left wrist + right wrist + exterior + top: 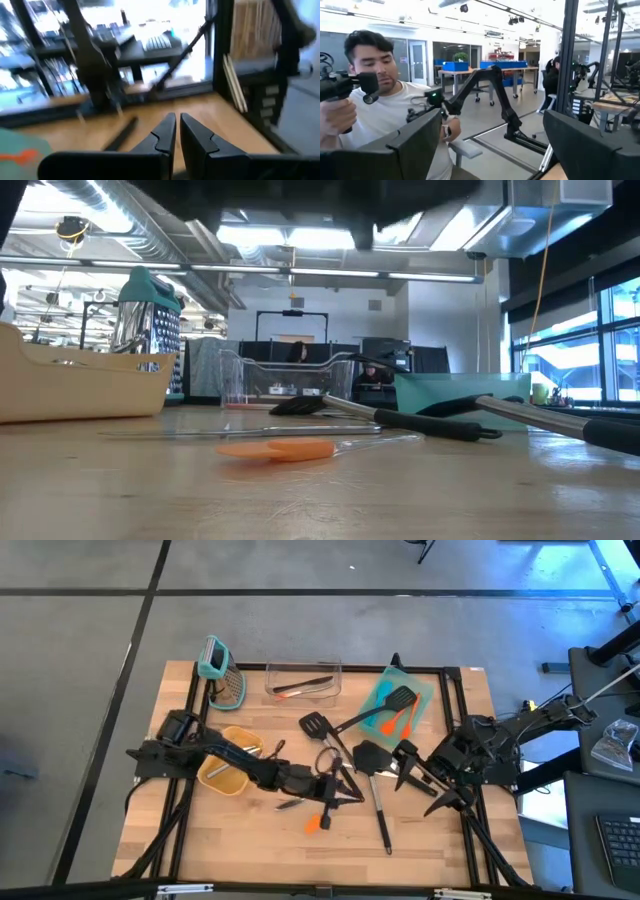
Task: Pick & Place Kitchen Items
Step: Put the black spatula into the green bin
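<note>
While the left gripper [345, 790] hovers clenched, seemingly empty, the right gripper [425, 778] gapes wide; a solid black turner [375, 785] lies lengthwise toward the table's near edge.

Two arms [230, 755], one yellow bin [225, 772], one clear tray [303, 680], one grater [222, 675], one teal bin [415, 690]

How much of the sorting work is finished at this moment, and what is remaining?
Looks done: a utensil with a red end lies in the clear bin, and a turner and orange spatulas rest in the teal bin. In hand: nothing visible; the left claw is shut over the table centre, and the right claw is open nearby. Left: a black slotted turner, a long-handled turner and an orange spatula remain on the wooden table.
</note>
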{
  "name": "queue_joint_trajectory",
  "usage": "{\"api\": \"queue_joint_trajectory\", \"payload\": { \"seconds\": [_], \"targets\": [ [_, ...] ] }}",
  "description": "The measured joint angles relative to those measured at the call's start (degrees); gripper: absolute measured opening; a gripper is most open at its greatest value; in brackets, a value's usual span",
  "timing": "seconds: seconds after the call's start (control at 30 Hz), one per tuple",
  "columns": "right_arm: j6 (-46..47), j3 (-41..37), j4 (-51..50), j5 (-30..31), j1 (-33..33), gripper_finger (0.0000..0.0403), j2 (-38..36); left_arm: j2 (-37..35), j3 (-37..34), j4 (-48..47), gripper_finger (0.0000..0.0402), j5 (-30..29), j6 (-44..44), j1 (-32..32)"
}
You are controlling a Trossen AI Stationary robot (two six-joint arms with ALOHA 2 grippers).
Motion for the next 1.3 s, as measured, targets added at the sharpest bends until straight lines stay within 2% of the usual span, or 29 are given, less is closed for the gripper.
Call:
{"api": "queue_joint_trajectory", "payload": {
  "seconds": [0.17, 0.27, 0.4, 0.5, 0.6, 0.77, 0.93, 1.07, 1.3],
  "targets": [
    [-1.20, -0.02, -4.70, 0.03, 0.02, 0.0351, -3.35, 5.11, 8.96, -18.07, 0.0019, 3.06, 0.66, 0.53],
    [-1.54, -0.02, -8.58, 0.48, 0.02, 0.0351, -5.50, 8.02, 14.09, -26.48, 0.0019, 1.63, 4.12, 0.62],
    [-2.49, -0.02, -14.21, 1.69, 0.02, 0.0351, -8.72, 10.00, 18.26, -29.83, 0.0019, -1.30, 12.25, 0.63],
    [-2.28, -0.02, -20.36, 6.27, 0.02, 0.0351, -11.45, 10.32, 19.68, -29.91, 0.0020, -1.30, 21.08, 0.61],
    [-1.81, -0.02, -26.02, 14.02, 0.02, 0.0351, -14.46, 10.51, 21.76, -34.29, 0.0031, -1.30, 29.35, 0.67],
    [-1.61, -0.02, -31.25, 23.17, 0.00, 0.0351, -17.87, 10.47, 26.97, -44.24, 0.0082, -0.73, 31.27, 1.58],
    [-0.09, -0.02, -32.55, 25.36, 0.00, 0.0351, -18.27, 10.52, 27.46, -45.23, 0.0144, -0.84, 32.29, 2.39],
    [0.65, -0.02, -32.93, 25.36, 0.00, 0.0351, -18.11, 13.18, 27.58, -43.45, 0.0176, -1.90, 35.69, 2.84],
    [1.82, -0.02, -33.57, 25.35, 0.00, 0.0351, -18.11, 19.29, 27.48, -37.59, 0.0186, -12.95, 48.59, 2.51]
  ]
}}
